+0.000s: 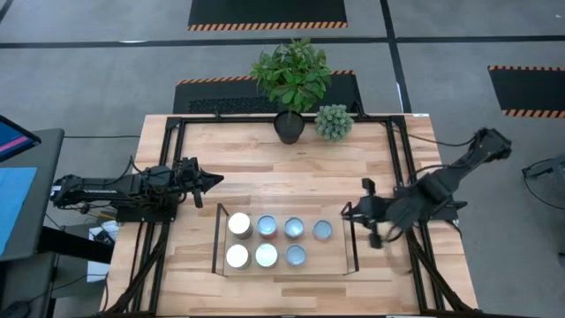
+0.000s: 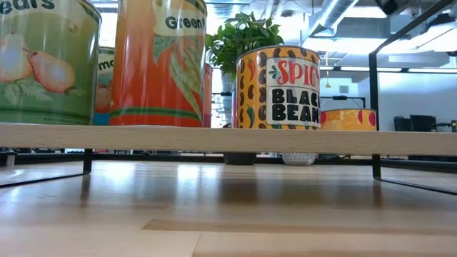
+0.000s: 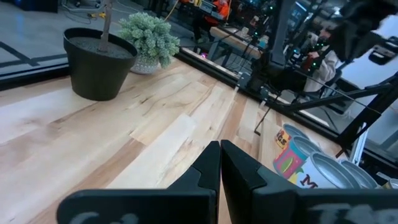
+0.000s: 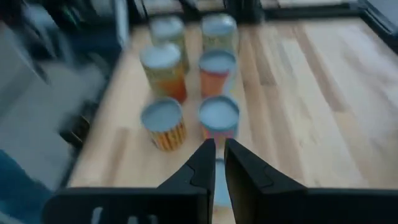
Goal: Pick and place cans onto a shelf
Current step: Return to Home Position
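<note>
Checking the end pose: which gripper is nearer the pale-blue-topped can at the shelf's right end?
Right. The right gripper sits just off the shelf at its right end, beside that can; the left gripper is beyond the opposite end, clearly farther.

A: What is the desk [image 1: 291,177] made of?
B: Pale wood planks, smooth, with a soft sheen.
A: And the shelf [image 2: 214,139]?
B: A light wood board with a matt edge, on thin dark wire frames [image 2: 373,93].
A: The cans [image 2: 278,86]?
B: Glossy printed sides and dully shining metal tops [image 1: 294,228].
A: The pot [image 3: 96,65]?
B: Matt black, smooth.
</note>
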`<state>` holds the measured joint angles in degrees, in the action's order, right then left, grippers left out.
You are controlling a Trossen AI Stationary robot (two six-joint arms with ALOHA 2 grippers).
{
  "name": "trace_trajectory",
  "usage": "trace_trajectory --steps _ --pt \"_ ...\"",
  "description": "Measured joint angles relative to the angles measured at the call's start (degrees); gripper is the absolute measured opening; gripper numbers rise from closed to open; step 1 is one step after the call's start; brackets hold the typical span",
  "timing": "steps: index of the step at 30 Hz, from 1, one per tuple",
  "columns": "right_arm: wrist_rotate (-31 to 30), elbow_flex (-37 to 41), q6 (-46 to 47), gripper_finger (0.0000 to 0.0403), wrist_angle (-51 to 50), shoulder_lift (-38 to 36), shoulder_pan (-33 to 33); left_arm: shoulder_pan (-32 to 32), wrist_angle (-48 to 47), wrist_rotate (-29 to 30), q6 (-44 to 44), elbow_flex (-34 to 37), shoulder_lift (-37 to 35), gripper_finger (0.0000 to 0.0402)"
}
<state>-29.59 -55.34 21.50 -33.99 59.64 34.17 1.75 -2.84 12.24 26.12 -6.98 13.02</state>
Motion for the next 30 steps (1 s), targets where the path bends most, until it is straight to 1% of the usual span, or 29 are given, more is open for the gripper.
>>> trace_trajectory --steps 2,4,9,11,13,17,20,22,23,24,26,30 --pt "3.42 8.57 -1.18 0.0059 9.09 -7.69 -0.99 0.0 0.14 0.01 -0.24 0.0 -0.01 0.0" --pt "4.32 15.82 -1.57 0.0059 15.52 -14.99 -1.79 -0.01 0.52 0.01 -0.71 0.0 0.0 0.0" --pt "4.07 29.44 -2.68 0.0059 23.6 -30.99 -3.06 0.0 0.87 0.07 -3.66 0.0 -0.1 0.0" --pt "4.01 33.61 -3.3 0.0059 26.67 -35.8 -3.56 0.0 0.84 0.07 -4.72 0.0 -0.61 0.0" --pt "4.13 37.43 -6.19 0.0059 30.35 -39.55 -3.73 -0.01 0.84 0.07 -5.95 0.0 -1.52 0.0" --pt "5.65 43.39 -11.28 0.0059 35.31 -46.98 -4.09 0.0 0.74 -0.01 -8.28 0.0 -5.52 0.0" --pt "5.82 47.05 -11.82 0.0059 35.91 -52.95 -4.45 0.01 -0.86 -1.27 -10.28 0.0 -9.82 0.0" --pt "6.35 48.93 -11.7 0.0059 35.8 -56.58 -4.82 0.01 -3.63 -1.78 -10.67 0.0 -12.83 0.0" --pt "7.01 49.93 -11.92 0.0059 35.71 -58.5 -4.89 0.01 -4.47 -1.87 -10.61 -0.07 -13.03 0.0" --pt "7.31 50.68 -12.09 0.0059 35.85 -59.64 -5.12 0.01 -4.9 -2.03 -10.52 -0.06 -12.93 0.0" --pt "7.27 51.23 -12.41 0.0059 36.13 -59.43 -5.56 0.01 -5.28 -3.1 -10.46 0.02 -12.53 0.0" --pt "7.26 51.13 -10.6 0.0059 32.04 -59.63 -7.02 0.02 -5.3 -4.39 -10.29 0.4 -13.0 0.0"
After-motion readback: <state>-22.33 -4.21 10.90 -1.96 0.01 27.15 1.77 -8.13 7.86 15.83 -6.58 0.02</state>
